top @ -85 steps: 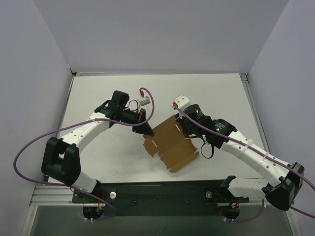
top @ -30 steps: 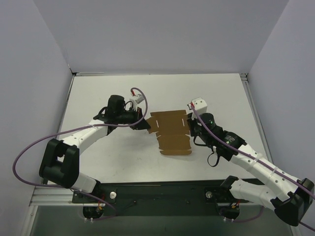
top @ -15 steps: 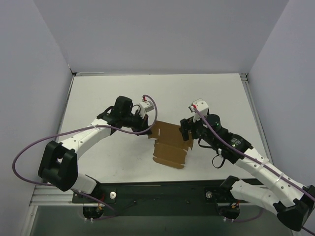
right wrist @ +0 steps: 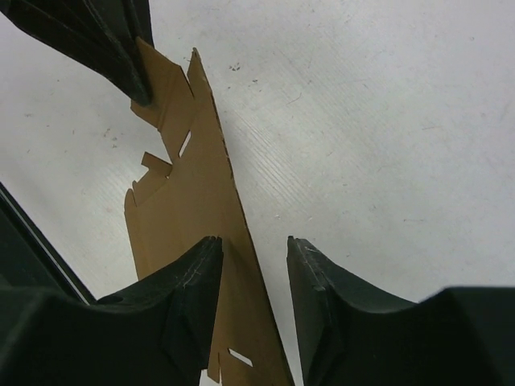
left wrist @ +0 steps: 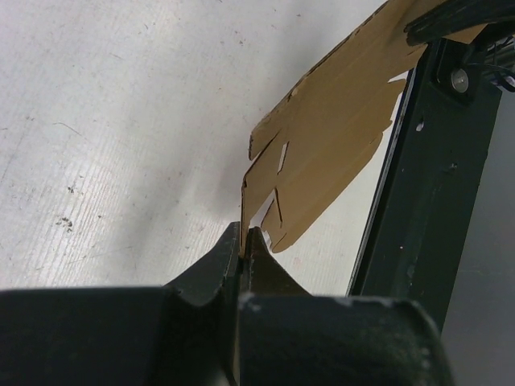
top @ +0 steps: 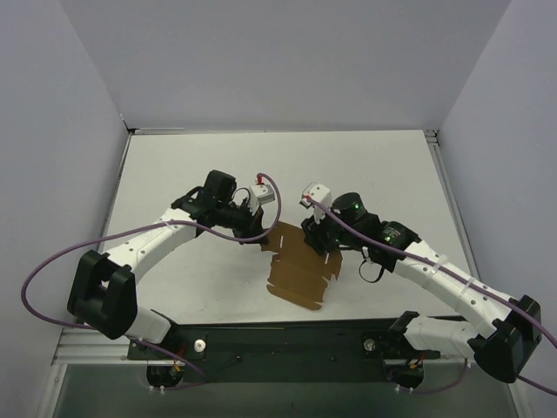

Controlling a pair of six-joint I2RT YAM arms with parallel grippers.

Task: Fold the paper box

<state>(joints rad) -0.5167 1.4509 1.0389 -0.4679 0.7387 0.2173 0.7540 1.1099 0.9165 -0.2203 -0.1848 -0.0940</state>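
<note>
Saw flat brown die-cut cardboard sheet (top: 296, 266) tilted over white counter (top: 174, 165), pinched at notched corner by left tool (left wrist: 243, 240), straddled by spread right tool (right wrist: 253, 249). Guessed light, bendy; best gripped at edges.

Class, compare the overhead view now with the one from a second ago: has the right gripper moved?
Yes. The right gripper has shifted left, away from the table's right edge and towards the left gripper.
</note>
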